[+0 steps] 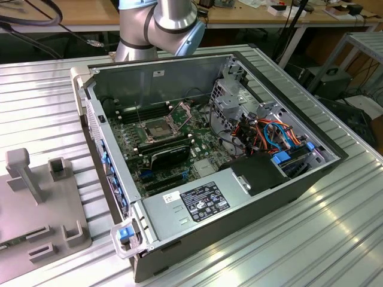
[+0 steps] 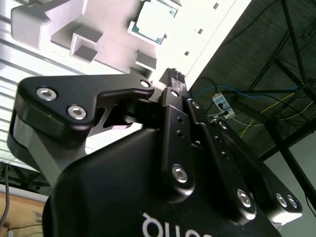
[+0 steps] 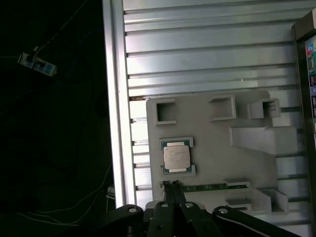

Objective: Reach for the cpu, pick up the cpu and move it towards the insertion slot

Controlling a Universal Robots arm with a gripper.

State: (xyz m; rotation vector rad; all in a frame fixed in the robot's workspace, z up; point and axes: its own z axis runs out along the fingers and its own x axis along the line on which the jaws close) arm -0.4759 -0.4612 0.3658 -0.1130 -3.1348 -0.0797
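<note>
At the exterior view's lower left, the grey holder (image 1: 60,203) seats the cpu (image 3: 177,157) (corner tabs keep it square); the claw (image 3: 173,184) hovers nearby, closed, empty.

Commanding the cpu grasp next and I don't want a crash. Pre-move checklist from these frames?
1. cpu seated flat in grey fixture: ok.
2. end effector empty: ok.
3. end effector open for grasp: not ok, shut.
4. end effector over cpu: not ok, short of it and not touching.
5. computer case open above insertion slot: ok.
6. insertion slot free of debris: cannot tell.
</note>
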